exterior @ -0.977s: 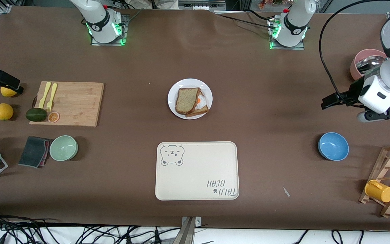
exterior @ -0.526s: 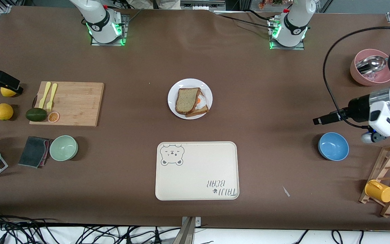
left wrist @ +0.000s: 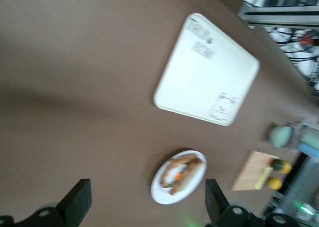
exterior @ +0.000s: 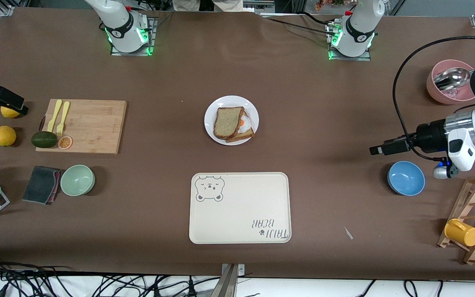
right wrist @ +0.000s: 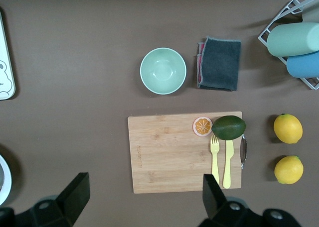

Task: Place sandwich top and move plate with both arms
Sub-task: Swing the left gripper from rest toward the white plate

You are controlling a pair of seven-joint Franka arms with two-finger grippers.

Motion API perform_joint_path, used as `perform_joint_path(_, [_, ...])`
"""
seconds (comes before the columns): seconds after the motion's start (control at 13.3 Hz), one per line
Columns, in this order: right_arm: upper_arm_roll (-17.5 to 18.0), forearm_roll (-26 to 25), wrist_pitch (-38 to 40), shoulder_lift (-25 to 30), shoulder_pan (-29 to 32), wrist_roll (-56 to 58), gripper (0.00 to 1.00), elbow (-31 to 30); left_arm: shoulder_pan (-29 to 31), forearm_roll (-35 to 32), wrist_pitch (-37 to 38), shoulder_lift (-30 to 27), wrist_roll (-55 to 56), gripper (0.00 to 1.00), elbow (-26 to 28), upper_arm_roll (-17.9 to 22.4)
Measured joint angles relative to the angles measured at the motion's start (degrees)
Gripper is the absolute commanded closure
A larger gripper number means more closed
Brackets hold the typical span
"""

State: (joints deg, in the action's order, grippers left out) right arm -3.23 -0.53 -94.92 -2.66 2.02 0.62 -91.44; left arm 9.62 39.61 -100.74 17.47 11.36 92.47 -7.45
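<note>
**Status: top slice on, plate not yet moved**

Although neither gripper is near the food, I judge the first step complete: the sandwich top [exterior: 228, 122] lies on the egg slice [exterior: 244, 126], offset so that the egg shows at one edge, and both sit on the plate [exterior: 231, 104] at mid-table. The plate stands farther from the front camera than the tray [exterior: 240, 208], with bare table between them.

Left gripper [exterior: 379, 149]: up in the air over bare table near the blue bowl [exterior: 405, 177], at the left arm's end of the table. Fingers [left wrist: 79, 201] spread wide, nothing between them. Its wrist view takes in plate and tray from well off.

Right gripper [right wrist: 142, 197]: over the cutting board [right wrist: 169, 155] at the right arm's end of the table, fingers apart, holding nothing.

Remaining, as I read it: bring both grippers to the plate, take its rim from two sides, lift it level and carry it. The tray looks the likely destination, though the task names none. Neither arm has contacted the plate.
</note>
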Motion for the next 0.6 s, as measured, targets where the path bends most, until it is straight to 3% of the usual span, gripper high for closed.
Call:
perform_joint_path(0.3, [0.1,0.0,0.2,0.0,0.0,0.0,0.0,-0.1,0.1,6.2,-1.7,1.6,-1.4,0.0,1.8,0.0])
perform_joint_path(0.45, [0.3,0.0,0.8,0.0,0.0,0.0,0.0,-0.1,0.0,7.5,-1.2,1.8,-8.8,0.0,3.5,0.0])
perform_joint_path(0.6, [0.5,0.0,0.8,0.1,0.0,0.0,0.0,-0.1,0.1,14.2,-0.7,1.9,-20.4,0.0,9.5,0.2])
